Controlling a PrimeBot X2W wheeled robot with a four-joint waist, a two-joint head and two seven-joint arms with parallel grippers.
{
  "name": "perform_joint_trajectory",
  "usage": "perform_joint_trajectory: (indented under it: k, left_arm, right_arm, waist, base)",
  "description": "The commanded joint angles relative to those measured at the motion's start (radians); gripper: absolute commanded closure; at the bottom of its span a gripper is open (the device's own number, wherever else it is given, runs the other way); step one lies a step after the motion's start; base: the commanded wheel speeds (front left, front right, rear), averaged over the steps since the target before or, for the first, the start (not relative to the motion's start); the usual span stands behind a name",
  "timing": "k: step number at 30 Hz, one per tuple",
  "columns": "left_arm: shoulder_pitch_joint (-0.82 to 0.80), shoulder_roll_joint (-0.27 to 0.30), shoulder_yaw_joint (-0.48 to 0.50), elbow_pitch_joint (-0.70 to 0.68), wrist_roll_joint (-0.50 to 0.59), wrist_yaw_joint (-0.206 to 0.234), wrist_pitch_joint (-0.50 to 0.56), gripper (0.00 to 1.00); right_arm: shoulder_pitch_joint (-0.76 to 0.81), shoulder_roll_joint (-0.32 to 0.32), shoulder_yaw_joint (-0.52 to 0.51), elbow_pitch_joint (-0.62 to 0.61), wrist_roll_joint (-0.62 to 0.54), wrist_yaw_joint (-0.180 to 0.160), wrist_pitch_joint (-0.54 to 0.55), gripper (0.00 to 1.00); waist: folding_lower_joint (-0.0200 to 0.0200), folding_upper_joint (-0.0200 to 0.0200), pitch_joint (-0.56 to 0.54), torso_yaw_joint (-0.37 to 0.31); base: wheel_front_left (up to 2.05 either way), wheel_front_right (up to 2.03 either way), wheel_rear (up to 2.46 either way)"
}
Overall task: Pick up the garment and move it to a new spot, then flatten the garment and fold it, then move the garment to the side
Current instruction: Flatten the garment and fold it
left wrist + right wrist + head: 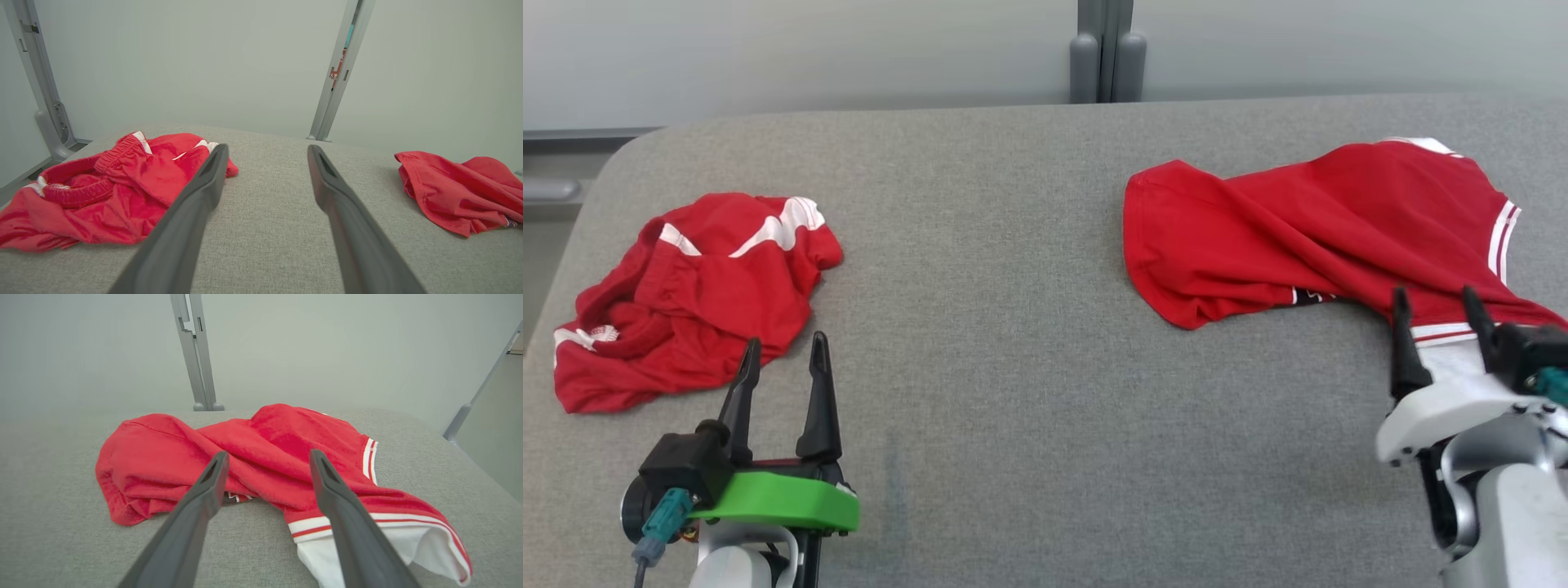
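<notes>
Seen from the head view, a grey fabric-covered table [1013, 327] carries two pieces of clothing, well apart. A red shirt with white-and-red striped trim [1298, 220] lies loosely rumpled at the right, one end reaching the far right edge of the picture. A crumpled pair of red shorts with white stripes [703, 294] sits at the left. The left gripper [786, 341], on a green mount, points up the picture just beside the shorts' near edge, with its two dark fingers spread and nothing between them. The right gripper [1435, 292], on a white mount, has its fingers spread too, and their tips overlap the red shirt's near striped edge. A grey post [1107, 57] stands behind the table's far edge.

Next, the left wrist view shows the left gripper [267, 148] over bare table, its fingers wide apart. The red shorts [122, 183] lie to the left, with their elastic waistband showing, and the red shirt [457, 192] lies off to the right.

Lastly, the right wrist view looks along the right gripper [268, 454], whose fingers stand apart and pinch nothing. The red shirt [163, 465] lies bunched on the table beyond and beneath them. Its white inner side [408, 539] shows under the right-hand finger. Whether that finger touches the cloth cannot be told.
</notes>
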Motion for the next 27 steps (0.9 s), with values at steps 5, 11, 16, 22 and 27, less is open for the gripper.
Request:
perform_joint_trajectory:
  k: [5,11,16,22,27]
  left_arm:
    - [0.035,0.003,0.006,0.005,0.013,-0.002,0.0,0.0]
    - [0.066,0.002,0.014,0.014,0.027,-0.002,0.0,0.0]
    - [0.077,0.002,0.01,0.028,0.032,-0.002,0.0,0.0]
    - [0.069,0.003,0.003,0.038,0.034,-0.002,0.0,0.0]
    - [0.021,0.003,-0.009,0.042,0.022,-0.002,0.0,0.0]
  right_arm:
    - [0.063,-0.002,0.076,-0.009,0.05,-0.001,-0.09,0.0]
    - [0.1,-0.002,0.133,-0.008,0.067,-0.001,-0.149,0.0]
    - [0.105,-0.003,0.17,-0.013,0.056,-0.002,-0.17,0.0]
    - [0.105,-0.003,0.181,-0.002,0.077,-0.002,-0.158,0.0]
    - [0.091,-0.003,0.183,-0.006,0.078,-0.002,-0.152,0.0]
  waist:
    - [0.0,0.0,-0.046,0.012]
    - [0.0,0.0,-0.077,0.011]
    - [0.0,0.0,-0.084,0.006]
    - [0.0,0.0,-0.077,-0.007]
    - [0.0,0.0,-0.05,-0.022]
  base:
    - [0.0,0.0,0.0]
    - [0.0,0.0,0.0]
    - [0.0,0.0,0.0]
    - [0.0,0.0,0.0]
    - [0.0,0.0,0.0]
